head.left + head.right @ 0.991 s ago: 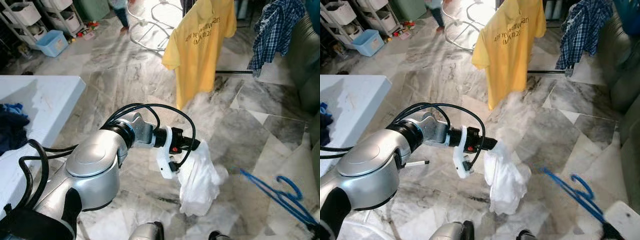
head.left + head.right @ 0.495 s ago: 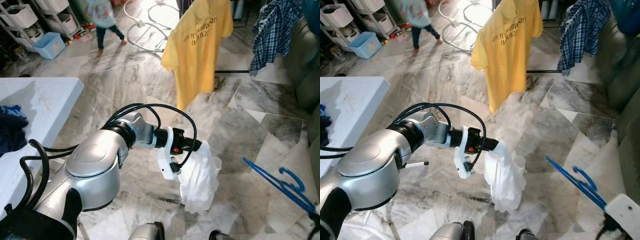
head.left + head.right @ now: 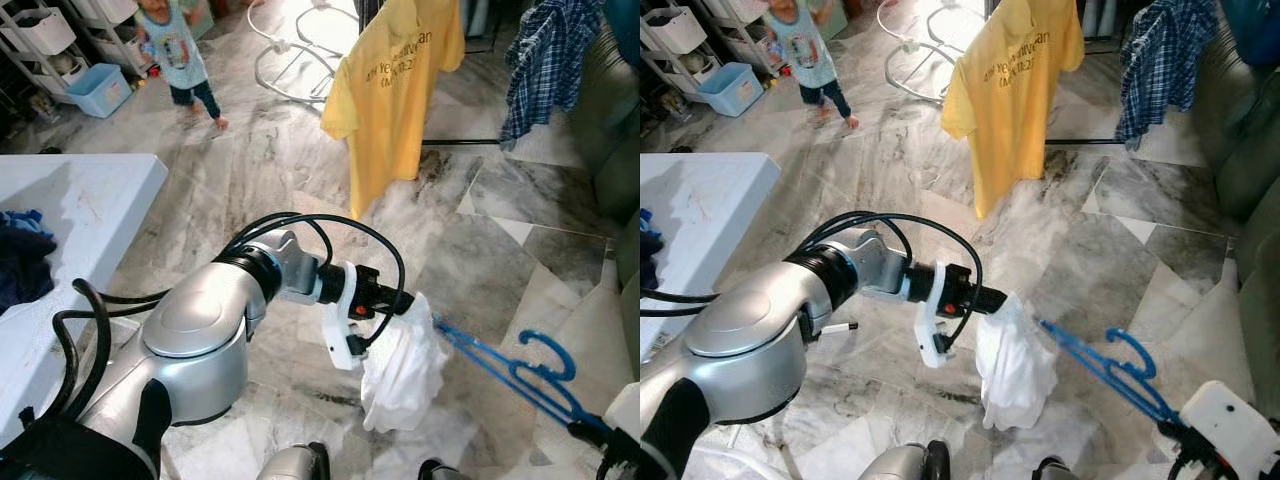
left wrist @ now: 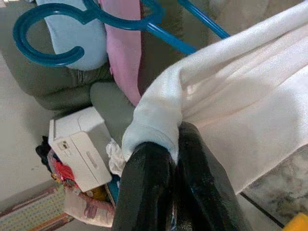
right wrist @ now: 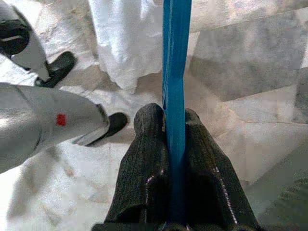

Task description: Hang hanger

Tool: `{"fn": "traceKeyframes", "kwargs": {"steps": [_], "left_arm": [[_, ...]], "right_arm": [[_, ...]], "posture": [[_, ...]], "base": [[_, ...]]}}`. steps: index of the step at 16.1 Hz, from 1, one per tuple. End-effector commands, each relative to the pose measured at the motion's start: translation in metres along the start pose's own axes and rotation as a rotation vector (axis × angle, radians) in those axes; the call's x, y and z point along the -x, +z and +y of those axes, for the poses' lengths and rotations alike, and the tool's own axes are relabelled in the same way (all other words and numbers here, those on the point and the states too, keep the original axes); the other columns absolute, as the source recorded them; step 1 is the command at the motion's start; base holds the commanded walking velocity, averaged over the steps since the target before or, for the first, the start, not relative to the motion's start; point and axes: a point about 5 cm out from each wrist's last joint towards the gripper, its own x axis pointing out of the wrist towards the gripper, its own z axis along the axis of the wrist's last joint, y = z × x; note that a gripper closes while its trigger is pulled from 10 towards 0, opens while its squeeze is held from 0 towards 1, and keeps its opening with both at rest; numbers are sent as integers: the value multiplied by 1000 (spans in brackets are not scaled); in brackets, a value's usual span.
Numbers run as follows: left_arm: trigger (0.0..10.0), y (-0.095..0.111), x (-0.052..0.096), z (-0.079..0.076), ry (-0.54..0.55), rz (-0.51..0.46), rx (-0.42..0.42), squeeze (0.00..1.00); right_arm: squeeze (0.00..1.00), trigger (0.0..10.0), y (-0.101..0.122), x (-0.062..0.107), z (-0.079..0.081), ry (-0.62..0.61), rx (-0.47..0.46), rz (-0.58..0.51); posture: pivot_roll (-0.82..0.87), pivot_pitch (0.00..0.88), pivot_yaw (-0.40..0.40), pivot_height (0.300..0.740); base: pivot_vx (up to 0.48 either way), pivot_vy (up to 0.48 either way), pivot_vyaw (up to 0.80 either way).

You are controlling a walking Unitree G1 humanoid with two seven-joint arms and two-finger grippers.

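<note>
A white garment [image 3: 400, 365] hangs limp over the marble floor, pinched at its top by my left gripper [image 3: 408, 308], which is shut on the cloth [image 4: 240, 96]. From the lower right, a blue plastic hanger [image 3: 510, 372] slants up, its far arm tip touching the garment's upper edge and its hook [image 3: 545, 350] pointing up. My right gripper [image 3: 1178, 432] is shut on the hanger's lower end [image 5: 175, 48], down at the frame's bottom right. In the left wrist view the hook [image 4: 48, 53] lies just beyond the cloth.
A yellow T-shirt [image 3: 395, 90] and a plaid shirt [image 3: 550, 60] hang on a rack ahead. A white table [image 3: 80, 200] with dark clothes [image 3: 20, 260] stands at left, and a green sofa [image 3: 615, 120] at right. A child [image 3: 175, 50] stands at far left near a blue bin [image 3: 100, 88].
The right gripper has carried the blue hanger up and leftward until its tip meets the white garment. The left gripper shifted slightly right with the cloth. The child walked nearer at the back.
</note>
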Motion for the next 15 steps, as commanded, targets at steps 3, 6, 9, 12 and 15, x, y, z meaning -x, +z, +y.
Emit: {"fn": "traceKeyframes", "kwargs": {"steps": [3, 6, 9, 12, 15], "left_arm": [[10000, 3, 2, -3, 0, -17, 7, 0], [10000, 1, 5, -5, -18, 0, 0, 0], [10000, 0, 6, -6, -26, 1, -5, 0], [10000, 0, 6, -6, -32, 5, -7, 0], [10000, 0, 6, -6, -32, 4, -7, 0]], "right_arm": [[0, 10000, 2, 3, 6, 56, 9, 9], [0, 10000, -5, 10, 1, 16, 25, 63], [0, 10000, -6, 16, 2, 23, 19, 72], [0, 10000, -6, 20, 2, 23, 26, 87], [0, 10000, -4, 24, -5, -18, 39, 80]], "posture": [[-64, 209, 158, 740], [-64, 208, 162, 740], [-66, 207, 164, 740], [-67, 208, 162, 740], [-68, 208, 161, 740]], "base": [[0, 0, 0], [0, 0, 0], [0, 0, 0], [0, 0, 0], [0, 0, 0]]}}
